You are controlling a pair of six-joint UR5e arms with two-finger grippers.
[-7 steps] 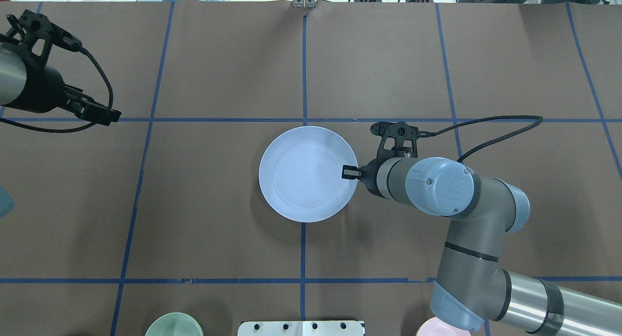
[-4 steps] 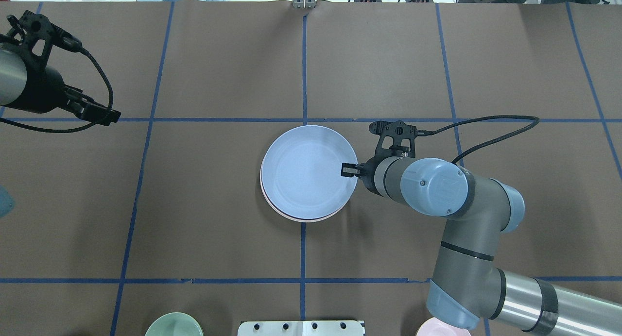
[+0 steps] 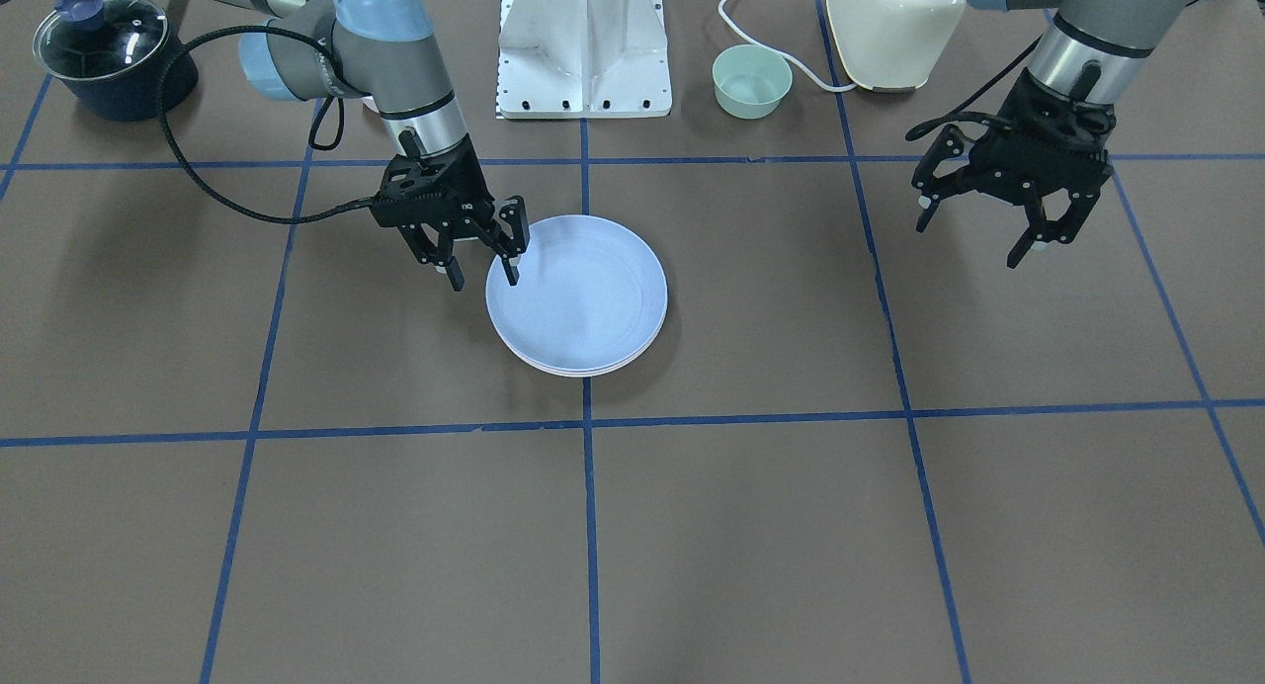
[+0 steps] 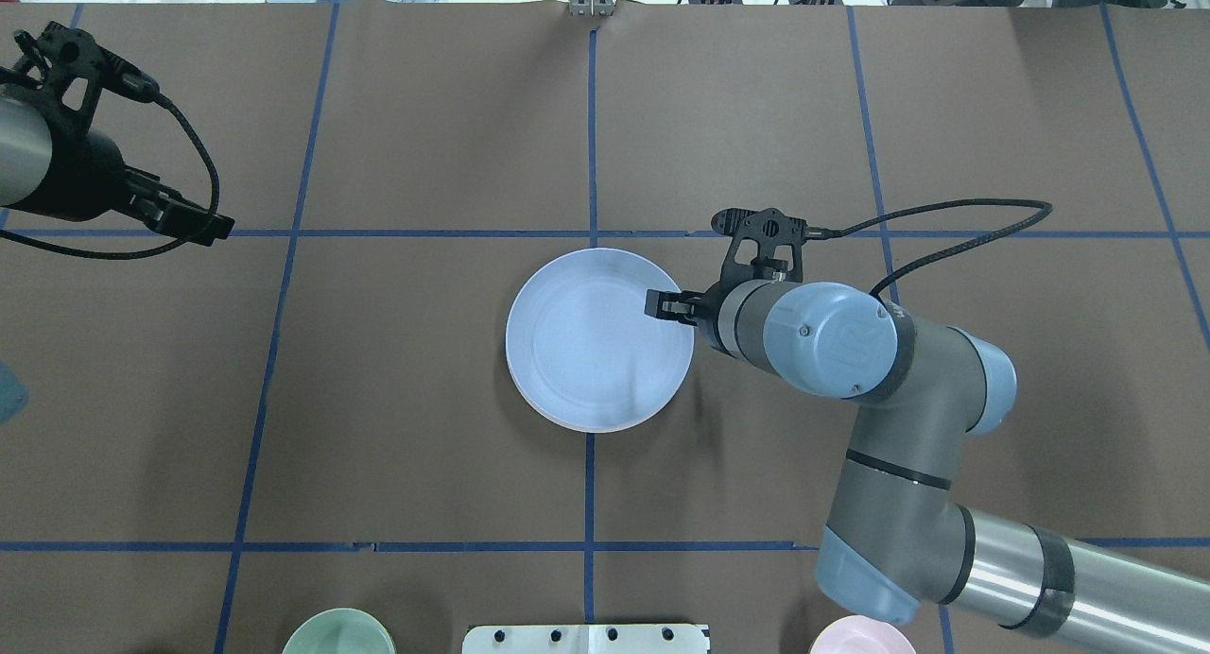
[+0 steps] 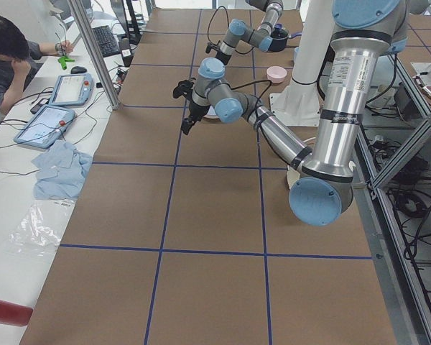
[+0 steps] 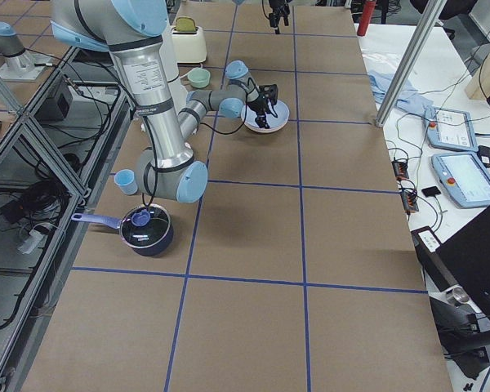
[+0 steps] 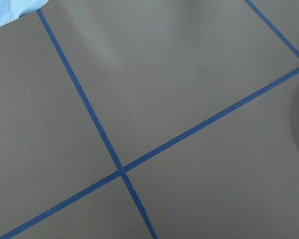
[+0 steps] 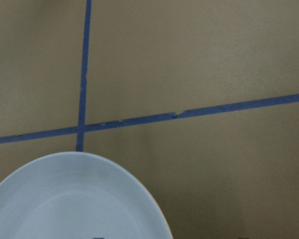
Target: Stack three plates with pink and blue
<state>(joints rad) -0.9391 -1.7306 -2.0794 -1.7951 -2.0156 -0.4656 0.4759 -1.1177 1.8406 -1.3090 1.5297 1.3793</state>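
The right end effector (image 3: pixel 484 275) is hovering, jaws apart, straddling the rim of the blue plate (image 3: pixel 583 299), which is lying atop the stack (image 3: pixel 593 371) in the middle of the surface (image 3: pixel 791 526). The left end effector (image 3: pixel 1033 234) is hanging spread apart, well aside.

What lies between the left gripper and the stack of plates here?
Nothing but bare brown table crossed by blue tape lines lies between the left gripper and the stack topped by the blue plate. The overhead view shows this.
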